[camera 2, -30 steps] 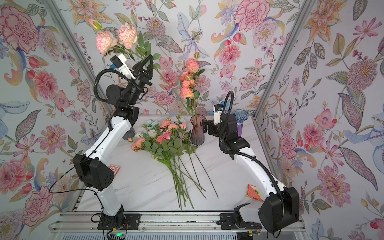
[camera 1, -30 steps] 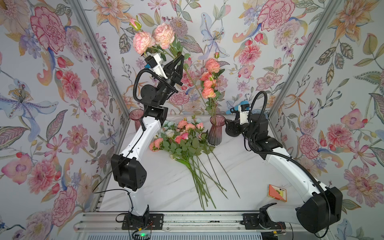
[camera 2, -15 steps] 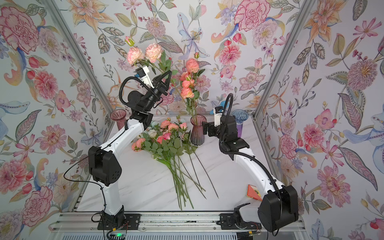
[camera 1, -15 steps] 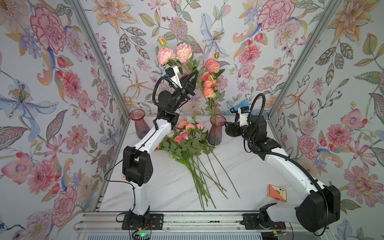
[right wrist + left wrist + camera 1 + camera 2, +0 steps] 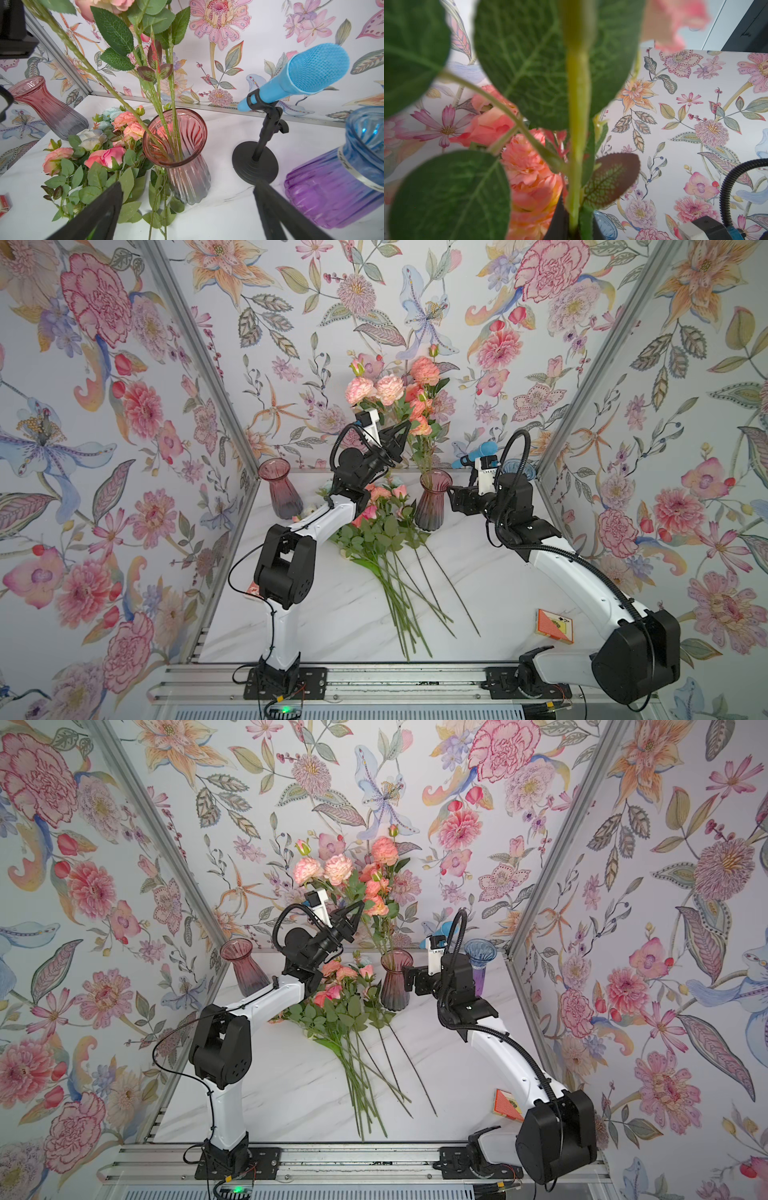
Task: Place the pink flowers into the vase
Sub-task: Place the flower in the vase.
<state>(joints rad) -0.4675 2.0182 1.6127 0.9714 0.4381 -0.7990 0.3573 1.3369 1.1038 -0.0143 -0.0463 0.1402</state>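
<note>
Left claw (image 5: pixel 402 430): clamped on one stem of the pink flowers (image 5: pixel 361 390), raised high, with the stem foot inside the mouth of the vase (image 5: pixel 432 502). Right claw (image 5: pixel 451 497): jaws spread wide, holding nothing, just right of the vase. More pink stems stand in the vase. A bunch lies left of it on the white marbled worktop (image 5: pixel 324 614). Floral wallpaper (image 5: pixel 124 406) covers three walls.

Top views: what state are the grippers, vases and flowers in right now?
left gripper: shut on pink flower stem, its end inside middle vase.
right gripper: open, empty.
middle vase: upright, holding pink flowers.
left vase: upright, empty.
blue-purple vase: upright, empty.
flower pile: lying on table.
</note>
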